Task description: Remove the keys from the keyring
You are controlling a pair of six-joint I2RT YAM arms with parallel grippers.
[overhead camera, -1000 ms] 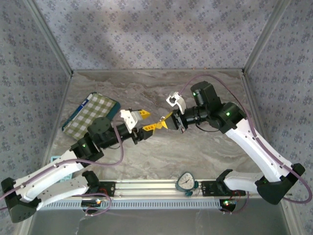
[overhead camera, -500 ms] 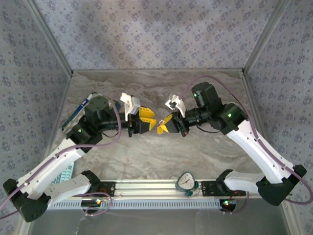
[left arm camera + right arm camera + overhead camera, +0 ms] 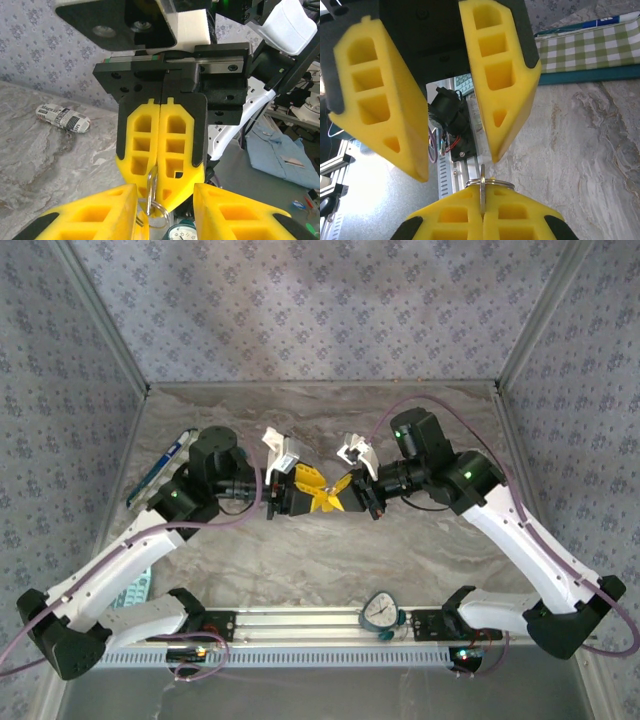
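Grey marbled tabletop [image 3: 300,560], boxed in by walls of flowered wallpaper. Above its middle, tip to tip: left gripper [image 3: 314,495] and right gripper [image 3: 338,498]. On the right gripper, yellow fingers [image 3: 177,145] pressed together, pinching the thin silvery key [image 3: 483,187] edge-on at the very tips. Through the key, the keyring [image 3: 156,214], a small steel loop hanging just past the pads. On the left gripper, fingers [image 3: 500,75] apart, one on each side of the ring, not clamped on it; touching it or not, impossible to tell. At the table's left, a green-checked cloth [image 3: 580,50], partly under the left arm. By the near rail, a small round dial [image 3: 381,612]. On the marble close to the wall, a small printed packet [image 3: 62,118].
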